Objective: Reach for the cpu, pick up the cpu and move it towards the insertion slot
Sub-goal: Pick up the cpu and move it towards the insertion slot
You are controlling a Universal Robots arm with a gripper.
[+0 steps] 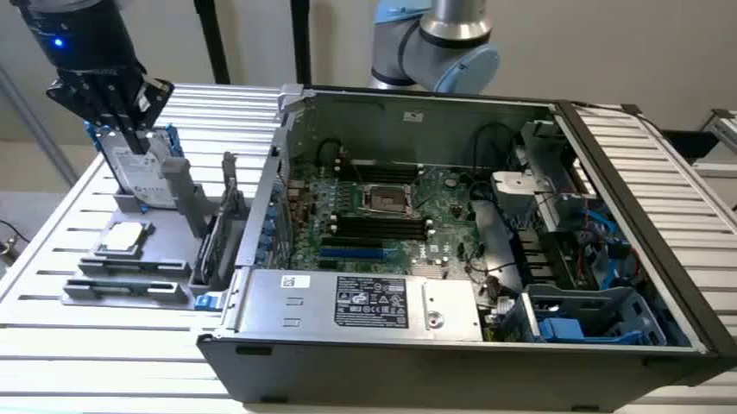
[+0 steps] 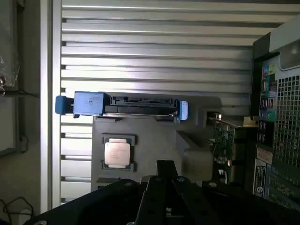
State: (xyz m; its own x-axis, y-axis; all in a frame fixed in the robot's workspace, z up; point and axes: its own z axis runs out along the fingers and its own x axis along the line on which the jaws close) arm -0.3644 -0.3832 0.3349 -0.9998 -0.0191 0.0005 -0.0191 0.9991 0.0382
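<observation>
Hovering with gripper (image 1: 129, 129) above the hard drive (image 1: 144, 177); claw shut. Flat on grey fixture (image 1: 171, 246), cpu (image 1: 124, 237) below and camera-side of claw; insertion slot (image 1: 388, 200) well off to exterior view's right.

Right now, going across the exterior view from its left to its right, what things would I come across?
cpu → upright circuit card → insertion slot → blue drive cage
</observation>
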